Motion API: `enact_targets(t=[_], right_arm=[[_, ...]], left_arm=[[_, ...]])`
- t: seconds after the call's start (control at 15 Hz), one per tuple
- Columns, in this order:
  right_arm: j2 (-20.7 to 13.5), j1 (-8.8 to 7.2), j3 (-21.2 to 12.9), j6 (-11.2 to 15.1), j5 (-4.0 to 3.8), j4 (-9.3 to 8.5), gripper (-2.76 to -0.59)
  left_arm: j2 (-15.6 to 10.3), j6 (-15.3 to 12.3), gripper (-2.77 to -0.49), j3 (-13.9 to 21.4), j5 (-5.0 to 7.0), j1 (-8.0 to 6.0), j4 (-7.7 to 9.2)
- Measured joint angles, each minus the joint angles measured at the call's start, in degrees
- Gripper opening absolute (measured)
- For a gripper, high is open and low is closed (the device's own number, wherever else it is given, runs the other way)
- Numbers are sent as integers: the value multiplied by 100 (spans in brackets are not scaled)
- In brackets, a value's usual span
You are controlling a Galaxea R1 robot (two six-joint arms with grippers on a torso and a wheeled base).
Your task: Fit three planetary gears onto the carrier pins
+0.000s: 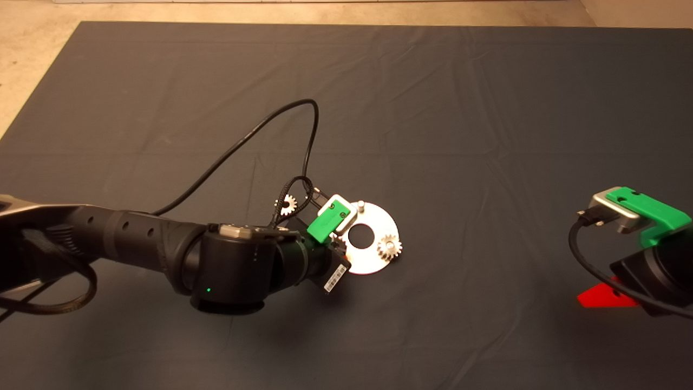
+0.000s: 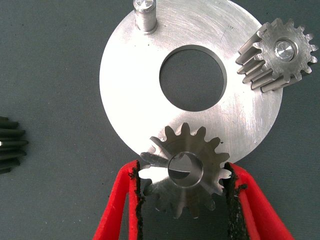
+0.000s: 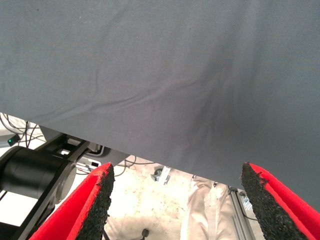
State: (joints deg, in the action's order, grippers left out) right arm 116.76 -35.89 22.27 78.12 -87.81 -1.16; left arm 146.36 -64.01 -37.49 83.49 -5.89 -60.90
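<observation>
Steel, by the look of it: we judge the planetary gears stiff, dense for their size and slick on the tooth tips, so a hold across opposite teeth suits them best.

From the head view we see the disc [image 1: 373, 254] near the middle of the mat [image 1: 487, 108], one seated gear [image 1: 389, 247] on its side toward the mat's right edge, a bare pin [image 1: 360, 206] on its far side, and a loose gear [image 1: 286, 203] lying on the mat just off the disc toward the left edge. The left gripper [image 1: 338, 244] hangs over the disc's left part, its cable looping above the loose gear; that cable could get in the way of a later pickup.

In the left wrist view the left gripper [image 2: 185, 192] pinches the held gear [image 2: 186, 170] across its teeth, tilted, its bore over the disc's rim; we cannot tell if the pin has entered.

In the right wrist view the right gripper [image 3: 177, 200] waits about half open at the mat's near right edge, a person's leg [image 3: 200, 210] showing beyond.
</observation>
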Motion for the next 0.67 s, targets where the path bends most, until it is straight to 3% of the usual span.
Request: enact_targets(t=[0.67], right_arm=[[2, -1, 0, 0, 0, -2, -149]], left_arm=[[33, -1, -249, -82, -54, 0, -83]])
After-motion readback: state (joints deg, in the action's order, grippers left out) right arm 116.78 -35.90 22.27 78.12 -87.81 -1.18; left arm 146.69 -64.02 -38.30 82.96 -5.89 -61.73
